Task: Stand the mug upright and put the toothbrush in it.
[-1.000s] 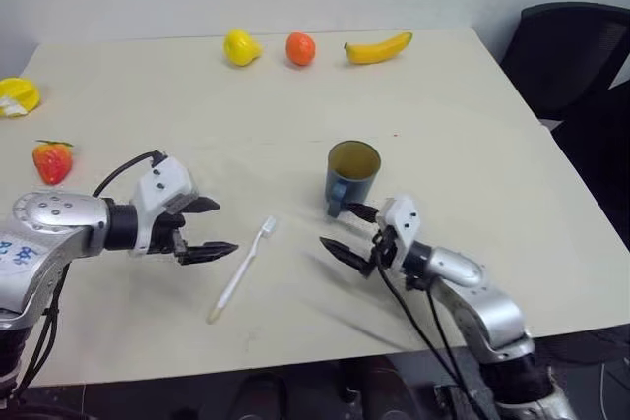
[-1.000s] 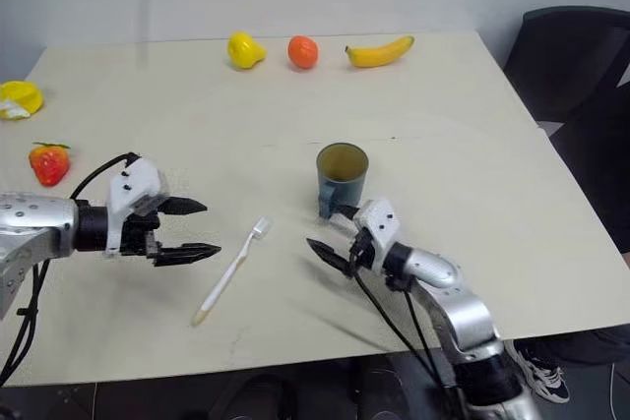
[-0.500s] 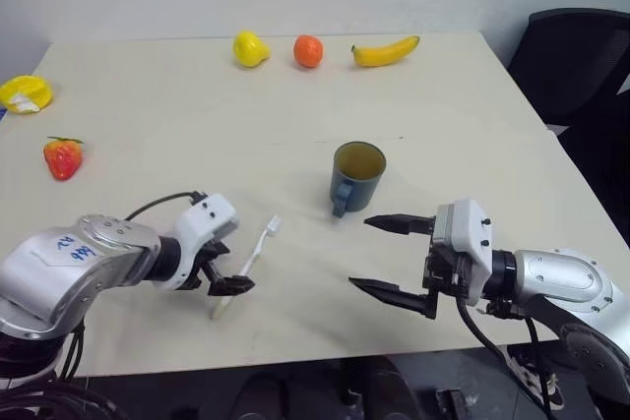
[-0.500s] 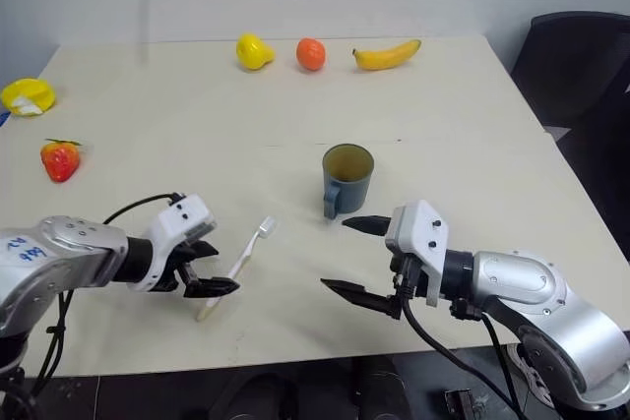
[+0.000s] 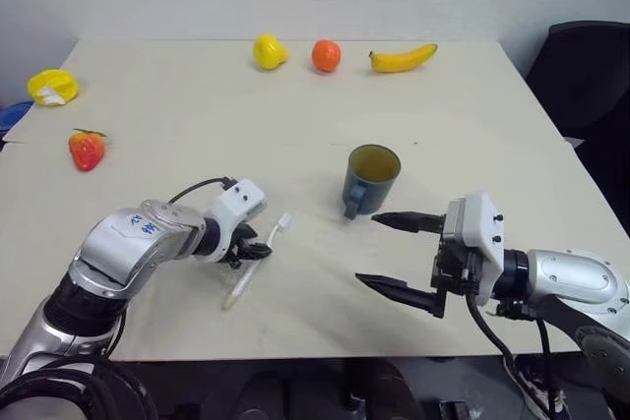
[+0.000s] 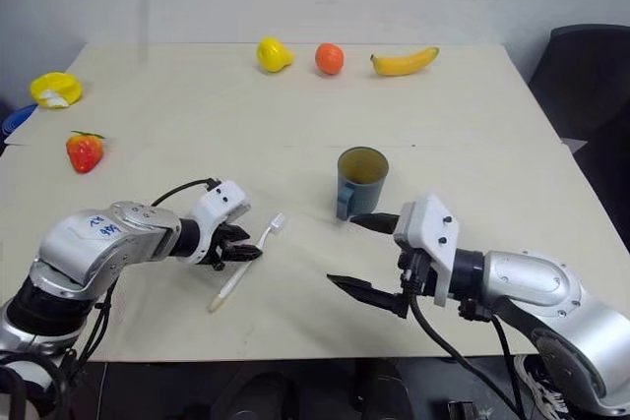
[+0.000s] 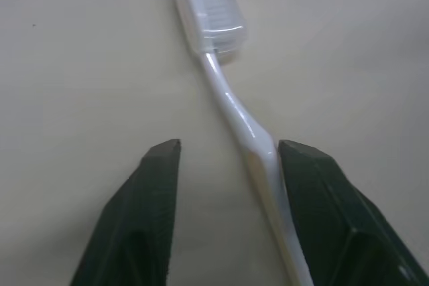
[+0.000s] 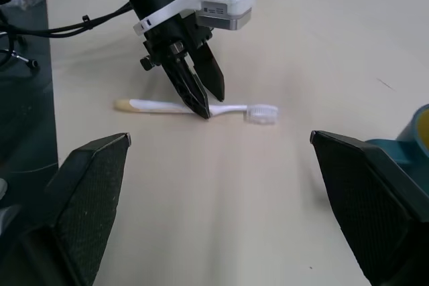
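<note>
Two end effectors: left [image 5: 258, 249] fingers apart, straddling toothbrush [image 5: 256, 263], one touching; right [image 5: 396, 255] wide open, empty.

Table [image 5: 295, 145] mid-zone bare between mug [image 5: 371, 178] and far fruit row: lemon [image 5: 267, 51], orange [image 5: 326, 55], banana [image 5: 403, 57] lined up near the far edge, well apart from the work area. Strawberry [image 5: 87, 150] and yellow item [image 5: 51, 87] off at the left edge.

Mug upright, mouth open upward, nothing over it. Bare tabletop between mug and toothbrush [image 5: 258, 261]. Toothbrush flat on the table; left gripper [image 5: 254, 252] straddles its shaft, one finger [image 7: 315, 185] touching it. Right gripper [image 5: 406, 255], fingers wide apart, sits just beside the mug's near side, crowding that approach.
</note>
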Tool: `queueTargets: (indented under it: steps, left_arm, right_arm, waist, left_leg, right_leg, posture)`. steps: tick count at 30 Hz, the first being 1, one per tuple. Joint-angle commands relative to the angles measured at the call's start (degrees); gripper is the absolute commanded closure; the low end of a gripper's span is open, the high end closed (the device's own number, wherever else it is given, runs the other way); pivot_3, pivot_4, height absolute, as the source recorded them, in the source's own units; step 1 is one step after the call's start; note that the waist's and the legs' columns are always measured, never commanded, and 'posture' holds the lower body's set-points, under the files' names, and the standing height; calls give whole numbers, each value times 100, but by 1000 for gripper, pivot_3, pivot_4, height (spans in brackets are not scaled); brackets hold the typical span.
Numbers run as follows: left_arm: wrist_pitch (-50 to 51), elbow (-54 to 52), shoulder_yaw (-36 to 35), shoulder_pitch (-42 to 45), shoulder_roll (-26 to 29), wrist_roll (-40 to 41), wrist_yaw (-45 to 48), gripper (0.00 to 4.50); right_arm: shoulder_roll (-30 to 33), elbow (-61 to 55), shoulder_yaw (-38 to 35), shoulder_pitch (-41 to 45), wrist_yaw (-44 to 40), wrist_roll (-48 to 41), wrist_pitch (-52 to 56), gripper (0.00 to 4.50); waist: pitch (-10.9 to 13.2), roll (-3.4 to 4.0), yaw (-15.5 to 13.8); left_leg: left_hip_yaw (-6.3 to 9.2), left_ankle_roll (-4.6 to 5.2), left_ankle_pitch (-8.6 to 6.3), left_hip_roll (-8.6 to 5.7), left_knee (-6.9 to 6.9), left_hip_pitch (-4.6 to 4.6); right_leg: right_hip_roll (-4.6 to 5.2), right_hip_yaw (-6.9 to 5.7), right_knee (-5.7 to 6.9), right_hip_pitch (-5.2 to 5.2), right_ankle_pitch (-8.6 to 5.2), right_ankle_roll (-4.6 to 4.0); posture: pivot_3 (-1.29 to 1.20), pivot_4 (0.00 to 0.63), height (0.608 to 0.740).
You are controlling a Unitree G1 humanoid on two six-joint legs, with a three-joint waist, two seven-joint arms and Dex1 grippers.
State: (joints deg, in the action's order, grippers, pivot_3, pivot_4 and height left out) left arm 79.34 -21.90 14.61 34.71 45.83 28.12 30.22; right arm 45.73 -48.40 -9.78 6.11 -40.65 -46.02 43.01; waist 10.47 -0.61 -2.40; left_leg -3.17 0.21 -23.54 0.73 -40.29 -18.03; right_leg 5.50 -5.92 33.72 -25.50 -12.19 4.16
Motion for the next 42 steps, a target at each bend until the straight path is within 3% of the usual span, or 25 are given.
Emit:
queueTargets:
  steps: [1, 4, 9, 13, 20, 24, 31, 37, 42]
  left_arm:
    - [39, 44, 238, -77, 95, -32, 162, 3601]
    - [6, 154, 211, -13, 181, -138, 182, 4346]
    - [-257, 1115, -305, 475, -121, -413, -63, 4347]
    - [-955, 2339, -1563, 1409, -947, -183, -273, 4347]
    - [-2184, 2905, -2823, 2710, -2545, 584, -316, 4347]
    - [-3219, 2943, -2244, 2856, -3454, 463, 163, 4347]
    - [-4945, 3641, -1511, 2681, -4145, -252, 511, 4347]
    - [-6451, 4414, -965, 2450, -4340, -1083, 689, 4347]
    - [-7258, 5067, -1070, 2268, -4573, -1246, 630, 4347]
  right_arm:
    - [86, -246, -218, -10, 42, -83, -172, 0]
    - [81, -230, -257, 6, 108, -120, -158, 0]
    - [171, -284, -418, -87, 133, -438, -19, 0]
    - [266, -269, -509, -87, 316, -372, -46, 0]
    - [222, -125, -1002, -149, 732, -722, 40, 0]
    - [216, -273, -1061, -185, 1102, -885, 135, 0]
    - [225, -384, -1296, -357, 1590, -1167, 163, 0]
    - [301, -523, -1538, -554, 1962, -1472, 165, 0]
    - [347, -578, -1624, -624, 2203, -1630, 118, 0]
  waist:
    - [0, 0, 10]
    - [0, 0, 29]
    - [0, 0, 23]
    - [6, -10, 4]
    - [9, -15, -57]
    - [10, -17, -68]
    - [10, -16, -15]
    - [10, -17, -33]
    - [10, -17, -62]
  left_leg:
    - [1, 0, 0, 0, 0, 0]
    - [4, 0, 0, 2, 0, -1]
    - [7, 0, 1, 1, 0, -2]
    - [14, 2, 5, 1, -2, -12]
    - [-5, 10, -2, -4, -19, -32]
    - [-21, 12, -4, -8, -20, -29]
    - [-49, 8, -2, 2, -26, -27]
    - [-47, 15, -5, 1, -26, -31]
    - [-47, 29, -13, 0, -27, -31]
  right_leg:
    - [0, -1, 0, 0, 0, 0]
    - [-1, -3, -1, 0, 0, 0]
    - [-1, -6, 0, 0, 0, 0]
    - [-2, -15, -2, -3, 0, 1]
    - [7, -49, -23, -17, 6, 10]
    - [13, -46, -29, -13, 11, 19]
    - [1, -22, -26, 1, 17, 28]
    - [1, -22, -31, -1, 17, 28]
    - [3, -23, -41, -1, 20, 32]
  posture:
    - [0, 150, 740]
    - [0, 150, 740]
    - [0, 150, 740]
    - [0, 150, 740]
    - [0, 150, 740]
    - [0, 150, 740]
    - [0, 150, 740]
    - [0, 150, 740]
    - [0, 150, 740]
